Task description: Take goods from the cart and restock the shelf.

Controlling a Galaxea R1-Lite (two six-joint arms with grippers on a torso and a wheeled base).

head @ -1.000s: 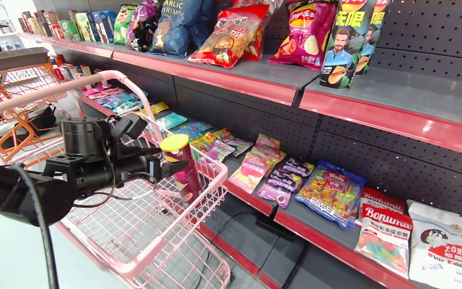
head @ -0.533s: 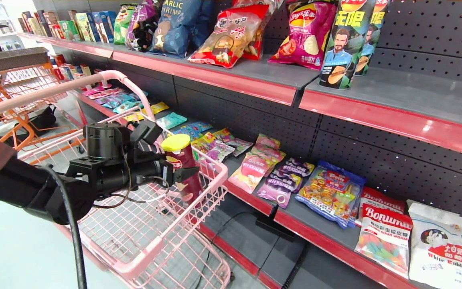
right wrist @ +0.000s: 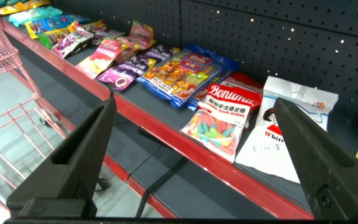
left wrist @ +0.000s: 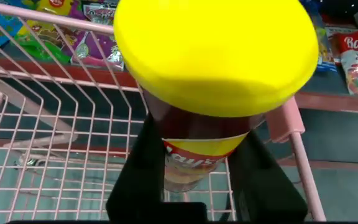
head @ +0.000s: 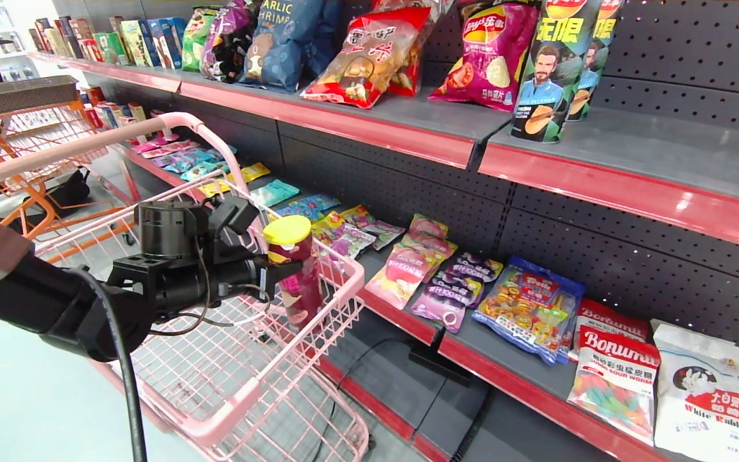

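A dark red chip can point(head: 297, 276) with a yellow lid point(head: 287, 229) stands upright in the far corner of the pink wire cart point(head: 346, 270). My left gripper point(head: 281, 268) comes at it from the side, below the lid, and is shut on it. The left wrist view looks down on the yellow lid point(left wrist: 216, 53), with black fingers point(left wrist: 143, 168) pressed to both sides of the can point(left wrist: 197, 155). My right gripper point(right wrist: 191, 162) hangs open and holds nothing, in front of the lower shelf point(right wrist: 166, 124) of candy bags.
The upper shelf point(head: 408, 122) carries chip bags and tall chip packs point(head: 546, 70), with bare grey board point(head: 664, 151) to their right. Candy bags point(head: 530, 308) line the lower shelf. An orange cart point(head: 16, 141) stands behind the pink cart's handle point(head: 87, 144).
My left gripper moved forward to the can and its fingers closed on it. The can shifted slightly to the right.
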